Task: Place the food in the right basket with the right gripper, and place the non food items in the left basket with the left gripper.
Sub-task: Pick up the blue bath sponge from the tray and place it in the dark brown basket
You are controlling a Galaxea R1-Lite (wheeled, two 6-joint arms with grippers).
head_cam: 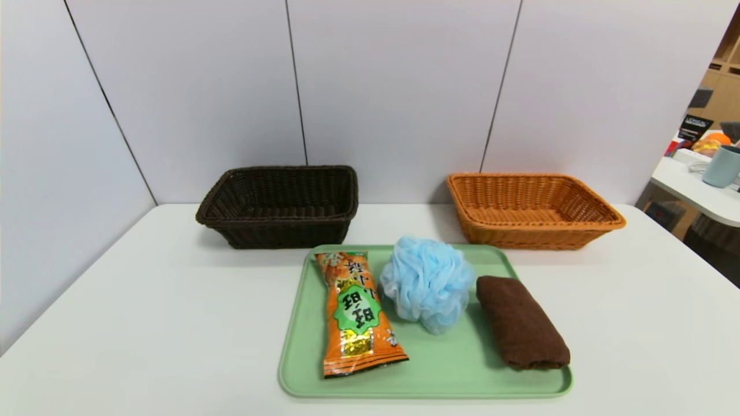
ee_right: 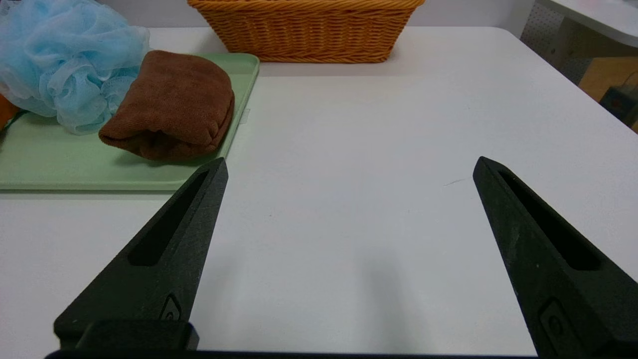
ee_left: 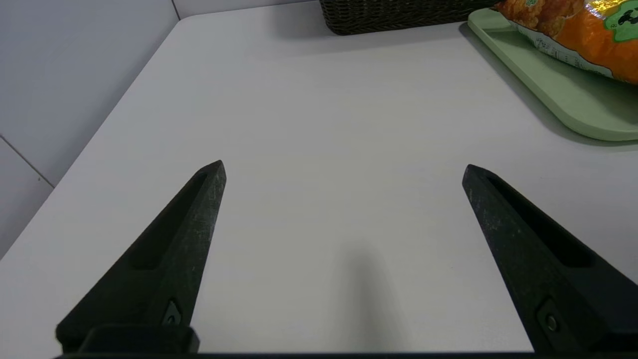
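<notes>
Right, you are looking at a white bench [head_cam: 144,323] carrying a green tray [head_cam: 451,370], with the dark basket [head_cam: 277,231] behind on the left and the orange basket [head_cam: 532,234] behind on the right, both empty. On the tray are lying the snack bag [head_cam: 355,312], the blue puff [head_cam: 426,282] touching it, and the brown towel [head_cam: 520,329]. The bag is looking light, crinkly and slippery; pinch it mid-body. The puff and towel are soft. The left gripper [ee_left: 344,169] and right gripper [ee_right: 349,164] are hanging spread wide, holding nothing, over bare bench.
</notes>
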